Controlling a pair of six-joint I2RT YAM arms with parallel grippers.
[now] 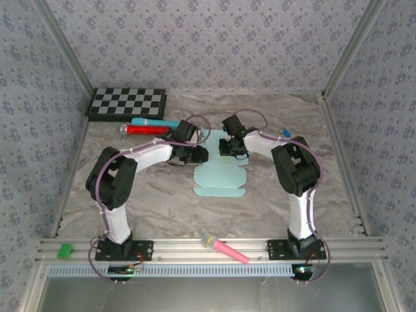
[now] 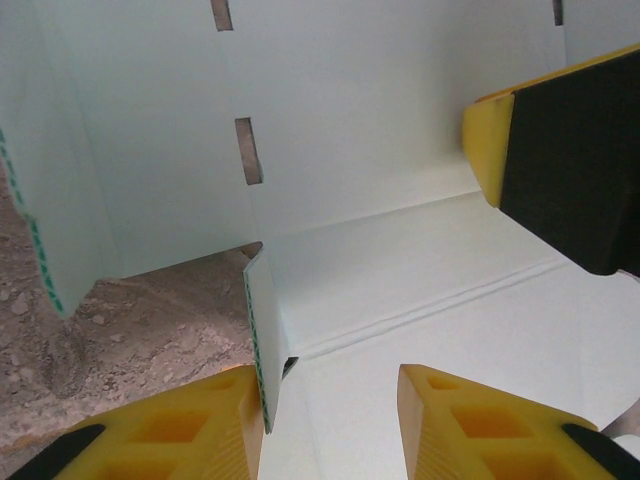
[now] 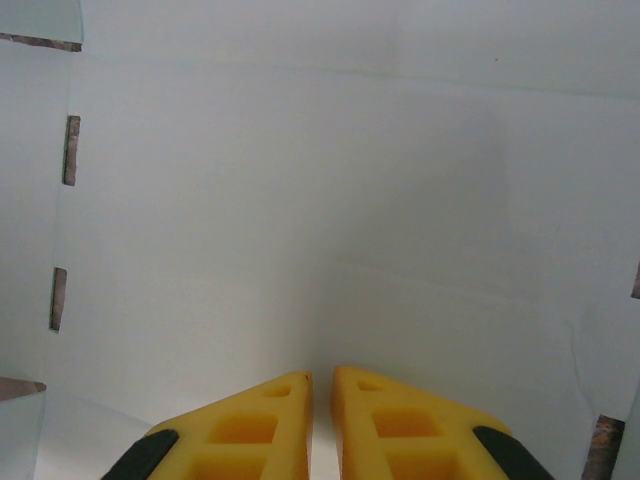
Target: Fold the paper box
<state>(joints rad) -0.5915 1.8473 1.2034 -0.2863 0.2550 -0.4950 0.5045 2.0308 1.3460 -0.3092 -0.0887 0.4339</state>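
- The paper box (image 1: 220,179) lies at the centre of the marbled table (image 1: 162,208), between the two arms. It is a pale aqua sheet that is still mostly flat.
- The near half of the sheet lies flat on the table. The far half extends under both grippers.
- The left gripper (image 1: 195,155) is at the left edge of the sheet. In the left wrist view, the left gripper (image 2: 330,380) is partly closed and its yellow fingers (image 2: 190,430) stand apart.
- One side flap (image 2: 258,340) stands on edge between those fingers, close to the left one. Neither finger clamps it.
- The right gripper (image 1: 233,149) is over the far part of the sheet, just beside the left gripper.
- In the right wrist view, the right gripper (image 3: 322,375) is clenched, with only a thin slit between the fingertips. The tips point at the card surface (image 3: 300,200). Whether any card is pinched between them cannot be determined.
- One yellow and black finger (image 2: 560,150) of the right gripper appears at the upper right of the left wrist view, above a crease.
- A checkerboard (image 1: 127,104) lies at the far left. A red tube (image 1: 146,130) and a blue pen (image 1: 155,121) lie just near of it.
- A pink toy microphone (image 1: 224,248) lies on the near rail.
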